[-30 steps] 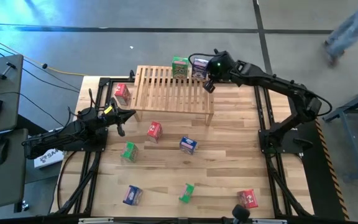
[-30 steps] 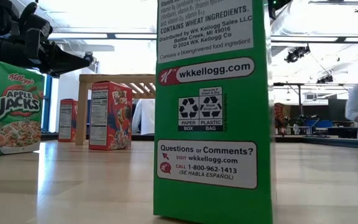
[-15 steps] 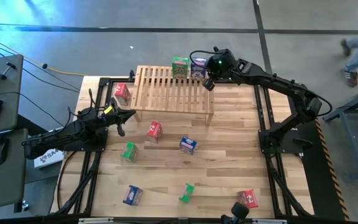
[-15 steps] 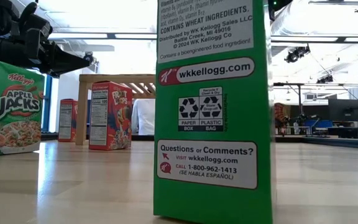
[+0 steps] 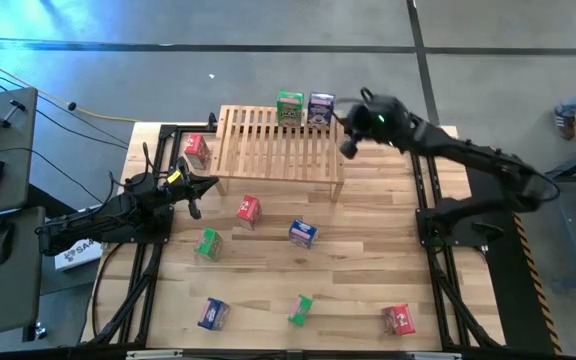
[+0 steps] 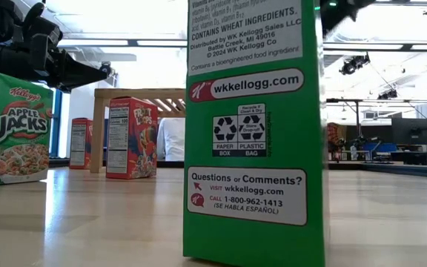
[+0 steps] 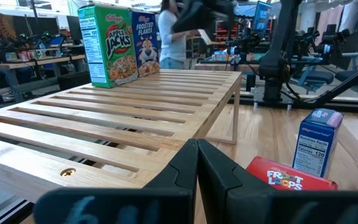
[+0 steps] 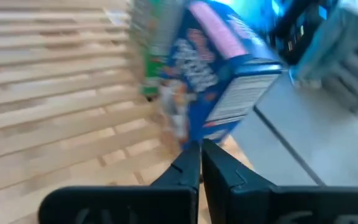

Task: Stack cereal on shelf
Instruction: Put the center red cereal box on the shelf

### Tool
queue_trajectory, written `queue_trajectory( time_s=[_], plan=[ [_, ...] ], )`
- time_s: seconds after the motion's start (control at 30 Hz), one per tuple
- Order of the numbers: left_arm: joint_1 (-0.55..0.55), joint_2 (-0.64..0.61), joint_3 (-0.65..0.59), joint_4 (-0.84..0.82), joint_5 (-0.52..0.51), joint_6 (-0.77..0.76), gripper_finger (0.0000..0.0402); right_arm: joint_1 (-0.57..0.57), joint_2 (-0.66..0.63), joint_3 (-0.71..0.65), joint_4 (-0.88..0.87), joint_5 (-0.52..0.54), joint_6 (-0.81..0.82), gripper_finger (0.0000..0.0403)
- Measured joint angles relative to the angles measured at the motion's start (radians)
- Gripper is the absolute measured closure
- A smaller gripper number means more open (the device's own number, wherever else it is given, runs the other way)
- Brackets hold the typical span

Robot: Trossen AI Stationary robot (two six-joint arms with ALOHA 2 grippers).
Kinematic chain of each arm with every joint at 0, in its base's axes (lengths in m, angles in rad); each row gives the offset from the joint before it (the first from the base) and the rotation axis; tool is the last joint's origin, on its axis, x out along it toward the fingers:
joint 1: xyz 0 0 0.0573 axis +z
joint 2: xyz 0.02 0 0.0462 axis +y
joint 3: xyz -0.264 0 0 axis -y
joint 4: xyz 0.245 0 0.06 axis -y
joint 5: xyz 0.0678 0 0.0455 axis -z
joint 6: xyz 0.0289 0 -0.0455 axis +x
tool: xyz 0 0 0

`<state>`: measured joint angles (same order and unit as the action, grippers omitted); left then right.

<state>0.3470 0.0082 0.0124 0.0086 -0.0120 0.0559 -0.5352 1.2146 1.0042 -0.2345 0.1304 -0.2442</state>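
The bench (image 5: 368, 250) carries the shelf (image 5: 273, 150) along its far side. On the shelf's far right corner a green cereal box (image 5: 290, 108) and a blue cereal box (image 5: 320, 107) stand side by side. Other boxes lie scattered on the bench, a red box (image 5: 249, 210) near the shelf's front. My right fingers (image 5: 348, 147), pressed together and empty, hover just right of the shelf. My left fingers (image 5: 194, 209), also pressed together, wait at the shelf's left end.
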Motion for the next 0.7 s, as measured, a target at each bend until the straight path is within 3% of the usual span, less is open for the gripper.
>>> queue_trajectory(
  time_s=[0.3, 0.63, 0.7],
  plan=[
    [0.000, 0.000, 0.000, 0.000, 0.000, 0.000, 0.0401, 0.185, -0.330, -0.403, 0.365, -0.010, 0.086, 0.0403],
    [0.000, 0.000, 0.000, 0.000, 0.000, 0.001, 0.0401, 0.392, -0.548, -0.601, 0.414, 0.035, 0.116, 0.0403],
    [0.000, 0.000, 0.000, 0.007, -0.003, 0.067, 0.0401, 0.432, -0.575, -0.630, 0.411, 0.054, 0.115, 0.0403]
  ],
)
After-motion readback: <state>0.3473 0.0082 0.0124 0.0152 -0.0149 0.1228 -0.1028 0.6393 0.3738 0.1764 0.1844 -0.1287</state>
